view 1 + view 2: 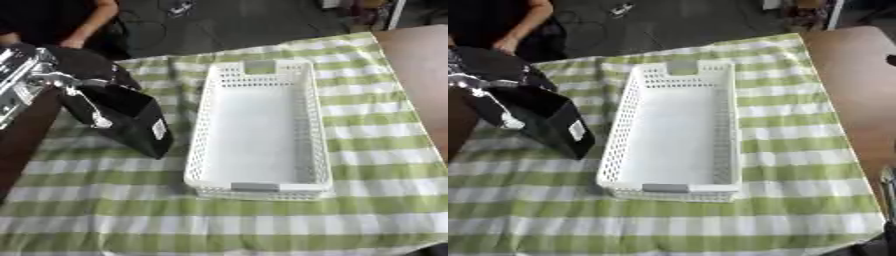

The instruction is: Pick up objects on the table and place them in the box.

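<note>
A black carton (122, 117) with a small white label hangs tilted at the left, just left of the white perforated basket (311, 125). My left hand (39, 75), silver and black, comes in from the upper left, its fingers (87, 105) curled over the carton's upper end. The carton's lower corner sits close to the cloth; I cannot tell if it touches. Nothing lies inside the basket. Only a grey sliver of my right hand (890, 187) shows at the lower right edge of the right eye view.
A green and white checked cloth (105, 200) covers the table under the basket and carton. Bare brown tabletop (420, 65) runs along the right side. Dark floor lies beyond the far edge.
</note>
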